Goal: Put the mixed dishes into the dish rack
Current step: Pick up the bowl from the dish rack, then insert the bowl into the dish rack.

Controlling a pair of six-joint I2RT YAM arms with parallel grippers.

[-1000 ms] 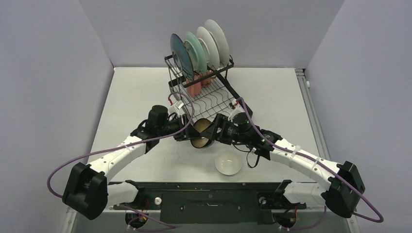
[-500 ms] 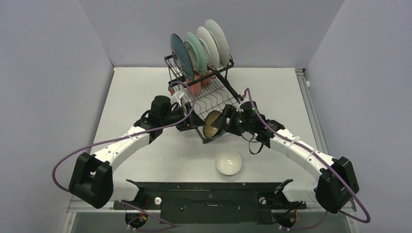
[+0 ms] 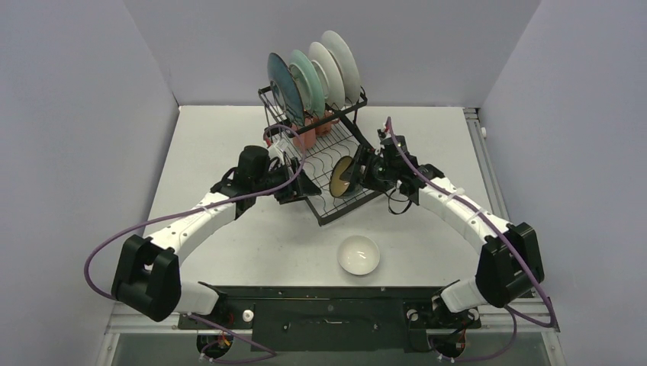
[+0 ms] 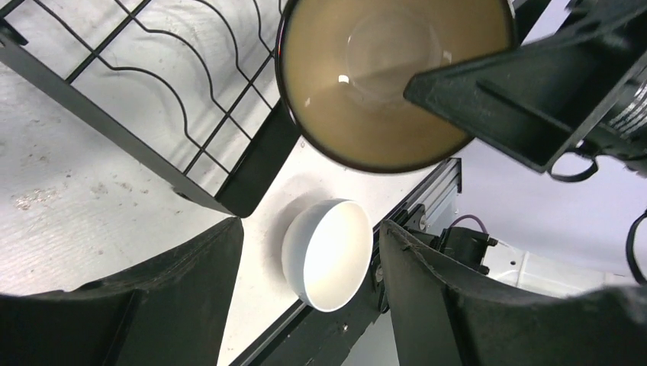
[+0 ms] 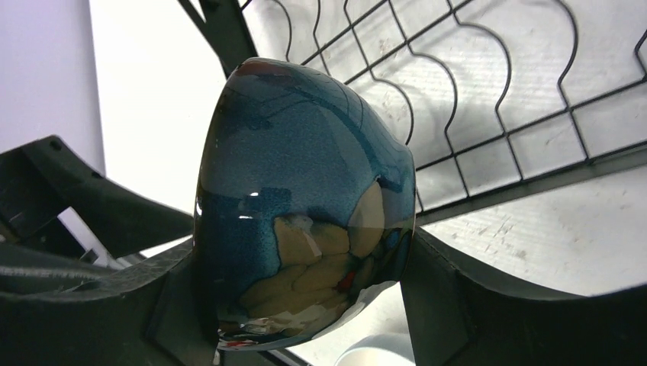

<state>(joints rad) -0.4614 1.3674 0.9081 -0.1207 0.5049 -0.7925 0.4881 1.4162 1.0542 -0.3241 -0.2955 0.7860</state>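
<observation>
Your brown bowl (image 3: 341, 176) is up on edge over the dish rack (image 3: 345, 204).
Your right gripper (image 3: 357, 174) is clamped on its rim above the flat grid tray. Your left gripper (image 3: 304, 187) hangs beside the rack, fingers apart and empty. The small white bowl (image 3: 358, 255) sits on the scuffed pale table (image 3: 221, 137), with plain lilac walls (image 3: 76, 114) on three sides.

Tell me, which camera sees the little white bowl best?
The left wrist view: the small white bowl shows whole and large. Top external shows it whole but small; right wrist, only a rim sliver.
</observation>
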